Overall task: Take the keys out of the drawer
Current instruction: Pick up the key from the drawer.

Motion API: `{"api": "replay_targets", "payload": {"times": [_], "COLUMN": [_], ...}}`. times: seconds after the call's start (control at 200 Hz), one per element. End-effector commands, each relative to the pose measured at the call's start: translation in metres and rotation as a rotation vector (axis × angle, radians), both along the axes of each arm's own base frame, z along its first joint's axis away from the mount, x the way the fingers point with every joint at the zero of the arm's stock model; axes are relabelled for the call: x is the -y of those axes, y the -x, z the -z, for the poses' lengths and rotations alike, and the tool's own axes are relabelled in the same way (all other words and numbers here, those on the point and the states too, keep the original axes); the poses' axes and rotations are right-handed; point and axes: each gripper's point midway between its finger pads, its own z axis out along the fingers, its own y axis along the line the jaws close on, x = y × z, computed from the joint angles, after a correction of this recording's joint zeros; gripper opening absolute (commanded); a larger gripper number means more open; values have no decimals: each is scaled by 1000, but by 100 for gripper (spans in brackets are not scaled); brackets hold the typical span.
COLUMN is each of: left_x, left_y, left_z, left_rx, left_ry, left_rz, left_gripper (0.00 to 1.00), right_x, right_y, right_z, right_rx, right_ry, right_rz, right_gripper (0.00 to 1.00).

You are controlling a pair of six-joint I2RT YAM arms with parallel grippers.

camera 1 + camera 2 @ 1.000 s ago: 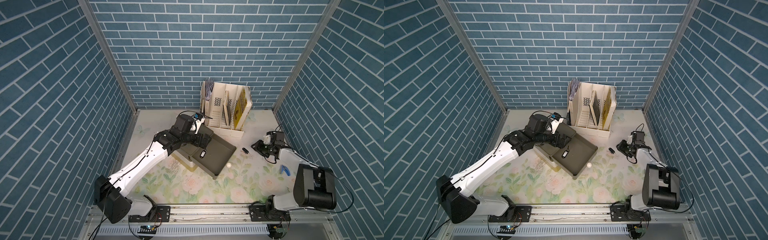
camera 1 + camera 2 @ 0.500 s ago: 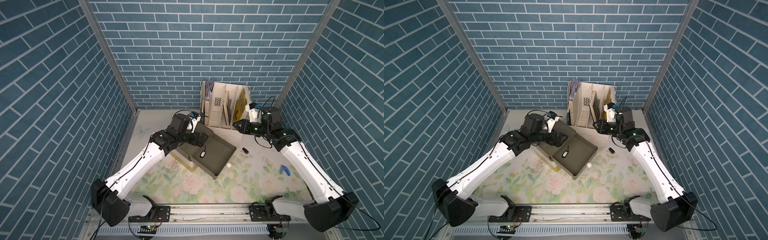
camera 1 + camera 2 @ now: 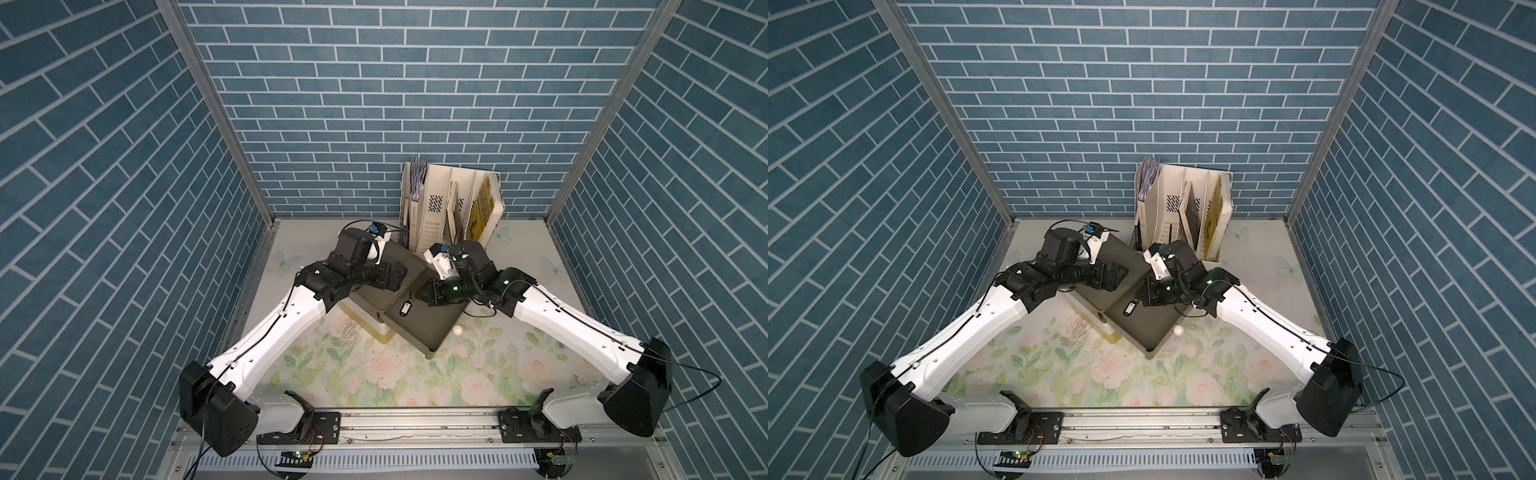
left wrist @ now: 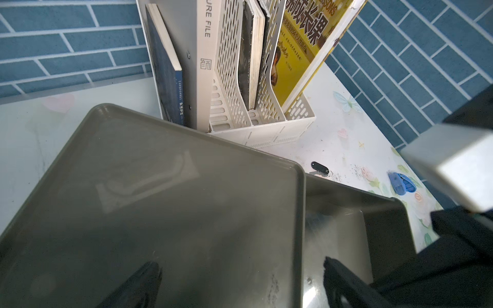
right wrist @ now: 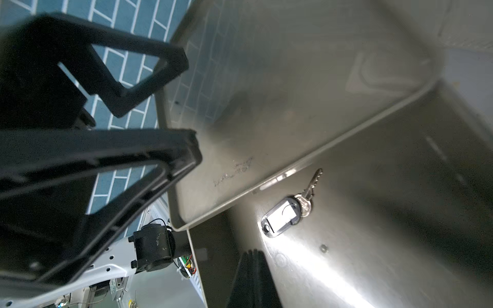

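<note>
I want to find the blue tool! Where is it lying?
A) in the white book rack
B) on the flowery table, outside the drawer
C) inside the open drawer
B: the left wrist view shows the blue tool lying on the flowery table, outside the drawer, near a black key tag.

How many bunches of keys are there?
2: a white-labelled bunch in the open drawer and a black-tagged bunch on the table beside it. More may be hidden.

Walls (image 3: 374, 104) blue brick, white grout. Table (image 3: 374, 374) pale floral print. Drawer (image 3: 430, 332) olive-grey. Keys (image 5: 306, 205) silver, tag (image 5: 281, 217) dark-rimmed, white insert. File rack (image 3: 432, 216) cream.
</note>
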Motion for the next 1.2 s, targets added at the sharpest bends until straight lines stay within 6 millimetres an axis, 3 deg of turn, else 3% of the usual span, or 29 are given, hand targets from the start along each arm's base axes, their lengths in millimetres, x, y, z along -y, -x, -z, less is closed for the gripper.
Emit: {"api": "replay_targets", "payload": {"times": [0.0,0.18,0.615,0.875,1.195], "left_x": [-11,-26,-36,-35,-34], "left_y": [1,-1,1,2,2], "left_z": [4,9,8,7,6], "left_rx": [-13,-18,-13,-12,-12], "left_ry": [-19,-61,-39,-24,-15], "left_rz": [-38,-92,-104,-99,-93], "left_gripper": [100,100,100,100,100], "right_x": [-13,-23,-38,-19,6], "right_y": [-7,-8,-2,-4,-2], "right_z": [5,21,46,65,63], "right_rx": [10,-3,-40,-39,-15], "right_ry": [-22,-4,45,182,277], "right_rz": [36,39,11,38,66], "right_gripper": [0,0,0,0,0]}}
